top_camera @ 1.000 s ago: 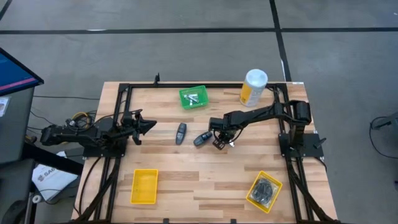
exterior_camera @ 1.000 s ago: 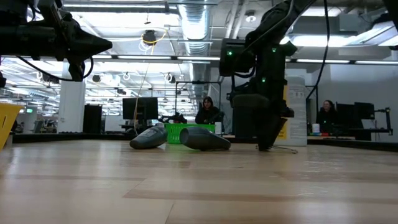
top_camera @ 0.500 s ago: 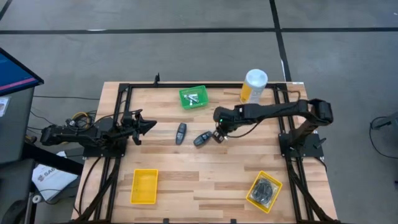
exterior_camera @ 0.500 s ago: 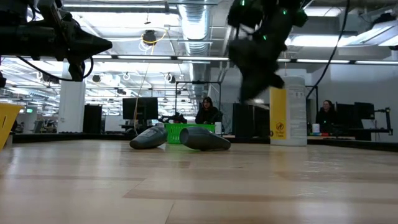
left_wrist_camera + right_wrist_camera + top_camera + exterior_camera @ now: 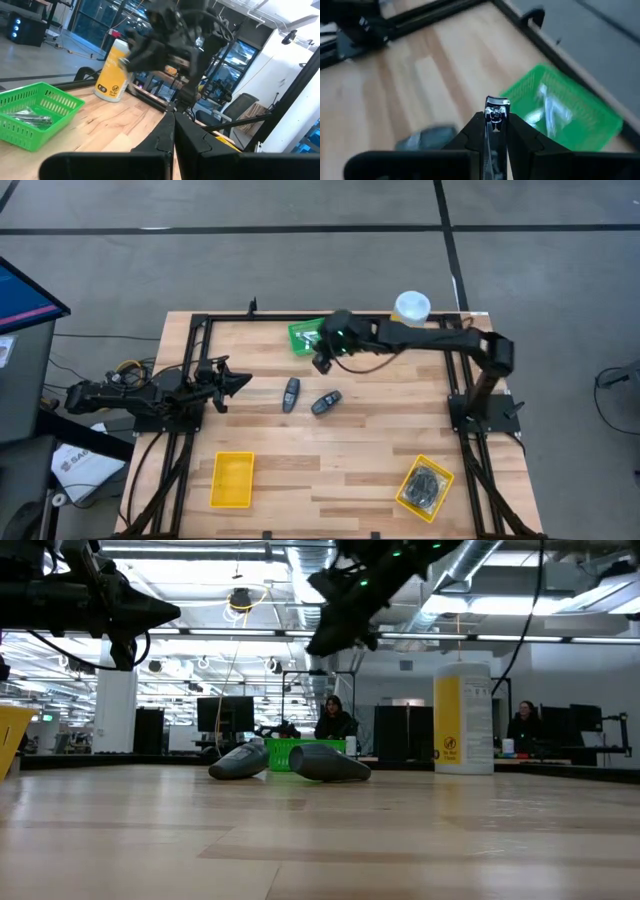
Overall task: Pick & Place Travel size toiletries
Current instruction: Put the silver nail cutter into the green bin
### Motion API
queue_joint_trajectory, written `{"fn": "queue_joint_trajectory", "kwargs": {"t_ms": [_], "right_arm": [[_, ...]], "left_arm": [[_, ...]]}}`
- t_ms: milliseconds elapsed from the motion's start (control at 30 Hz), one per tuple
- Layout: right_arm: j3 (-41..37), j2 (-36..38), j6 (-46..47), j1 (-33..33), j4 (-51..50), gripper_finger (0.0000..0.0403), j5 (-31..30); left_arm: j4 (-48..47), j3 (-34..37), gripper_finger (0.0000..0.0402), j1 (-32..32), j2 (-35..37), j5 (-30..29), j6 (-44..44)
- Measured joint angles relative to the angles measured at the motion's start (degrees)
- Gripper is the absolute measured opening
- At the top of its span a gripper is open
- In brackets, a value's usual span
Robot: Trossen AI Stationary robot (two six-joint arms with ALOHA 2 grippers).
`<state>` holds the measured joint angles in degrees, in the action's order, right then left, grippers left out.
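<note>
My right gripper (image 5: 322, 362) is shut on a slim silvery metal piece (image 5: 496, 114) in the air, beside the near right corner of the green tray (image 5: 310, 337). That tray holds more silvery pieces (image 5: 547, 107). Two dark oval pieces (image 5: 290, 393) (image 5: 325, 402) lie flat on the table near its middle. Two black bundles (image 5: 427, 483) lie in the near right yellow tray. My left gripper (image 5: 240, 382) is shut and empty, held above the table's left side. My right gripper pinches the silvery piece between its two fingers; the piece's end (image 5: 497, 105) sticks out a little past the fingertips (image 5: 476, 131), along the fingers. The piece is lifted clear of the table. The fingers hide the rest of it.
A tall white-and-yellow canister (image 5: 410, 310) stands at the far right, right behind my right arm. A second yellow tray (image 5: 232, 478) sits at the near left. A black frame runs along the table's edges. People sit in the room beyond the table.
My right gripper has risen from the table beside the right oval piece and gone toward the far left, up to the green tray, carrying the silvery piece. The oval pieces have stayed where they were.
</note>
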<state>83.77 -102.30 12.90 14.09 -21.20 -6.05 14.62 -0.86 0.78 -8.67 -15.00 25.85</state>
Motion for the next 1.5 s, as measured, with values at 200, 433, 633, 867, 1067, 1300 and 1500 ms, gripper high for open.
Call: {"fn": "queue_joint_trajectory", "kwargs": {"t_ms": [200,433,633,867,1067,1300,1500], "right_arm": [[13.1,-10.2,-6.8,4.0,-5.4,0.0042,0.0],[25.5,-21.1,-5.6,7.8,-11.8,0.0042,0.0],[33.8,-28.1,-5.3,9.0,-19.1,0.0042,-0.9],[40.7,-33.7,-5.3,8.9,-26.3,0.0042,-4.5],[43.6,-36.1,-5.8,9.0,-28.6,0.0066,-6.0],[43.7,-36.0,-5.8,9.3,-28.5,0.0076,-6.0],[43.7,-36.0,-7.4,9.4,-29.6,0.0129,-5.8]], "left_arm": [[0.0,0.0,0.0000,0.0,-0.1,0.0,0.0],[0.0,0.0,0.0000,0.0,-0.1,0.0,0.0],[0.0,0.0,0.0000,0.0,-0.1,0.1,0.1],[0.0,0.0,0.0000,0.0,-0.1,0.1,0.5],[0.0,0.0,0.0000,0.0,-0.1,0.1,0.5],[0.0,0.0,0.0000,0.0,-0.1,0.1,0.5],[0.0,0.0,0.0000,0.0,-0.1,0.1,0.5]]}}
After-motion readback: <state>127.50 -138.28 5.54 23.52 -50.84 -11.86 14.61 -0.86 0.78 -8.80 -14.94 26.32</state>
